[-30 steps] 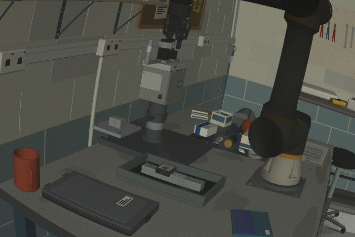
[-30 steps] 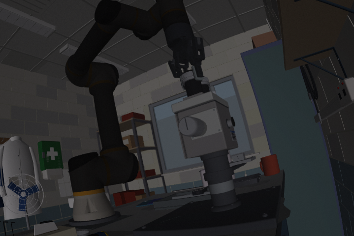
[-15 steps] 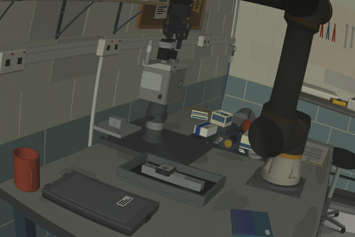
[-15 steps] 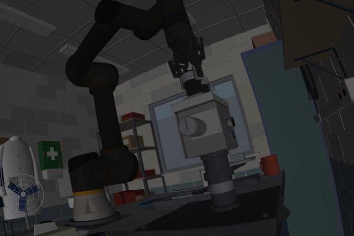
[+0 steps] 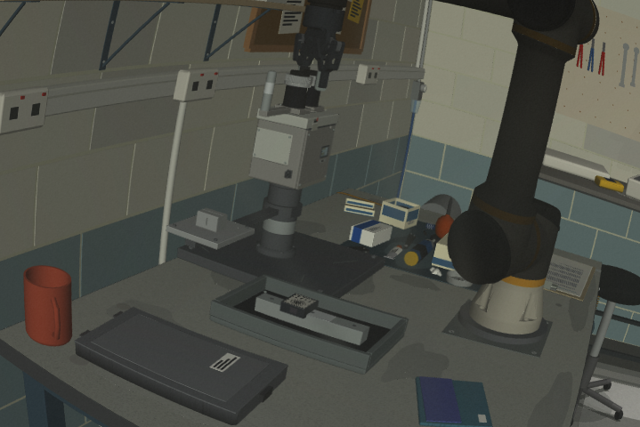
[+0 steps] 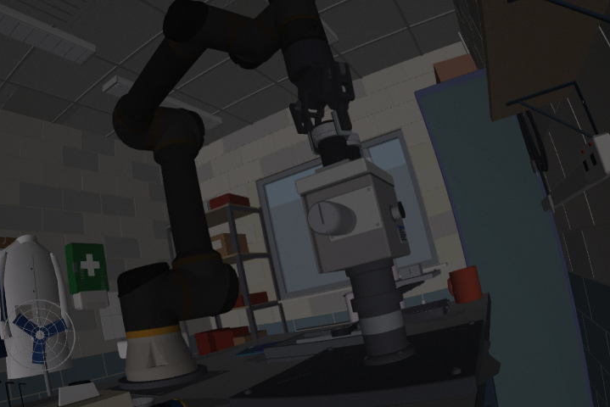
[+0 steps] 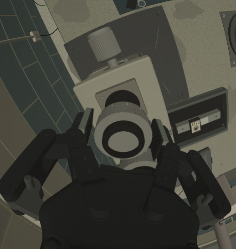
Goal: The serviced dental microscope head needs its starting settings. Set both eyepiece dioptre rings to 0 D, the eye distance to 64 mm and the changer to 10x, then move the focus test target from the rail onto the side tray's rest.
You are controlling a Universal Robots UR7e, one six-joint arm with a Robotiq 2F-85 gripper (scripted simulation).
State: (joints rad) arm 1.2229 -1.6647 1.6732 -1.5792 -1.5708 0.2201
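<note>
At the back of the bench the grey microscope head (image 5: 293, 148) stands on a dark column over a black base plate, and my gripper (image 7: 122, 130) hangs over its top, open around one knurled eyepiece dioptre ring (image 7: 123, 132) without holding it. The second eyepiece ring (image 7: 137, 161) sits just behind it, mostly hidden by my wrist. A ribbed knob (image 7: 104, 44) sticks out of the head's far side, and a round changer knob (image 6: 331, 218) faces the second side camera. The focus test target (image 5: 299, 304) sits on the rail (image 5: 311, 318) in a shallow tray. The side tray (image 5: 210, 230) carries a small rest block.
The tiled wall and a white conduit (image 5: 172, 166) stand close behind the head. A red mug (image 5: 48, 304), a flat dark case (image 5: 179, 362) and a blue notebook (image 5: 451, 402) lie along the bench front. Small boxes (image 5: 381, 219) clutter the right, next to my arm's base (image 5: 507, 302).
</note>
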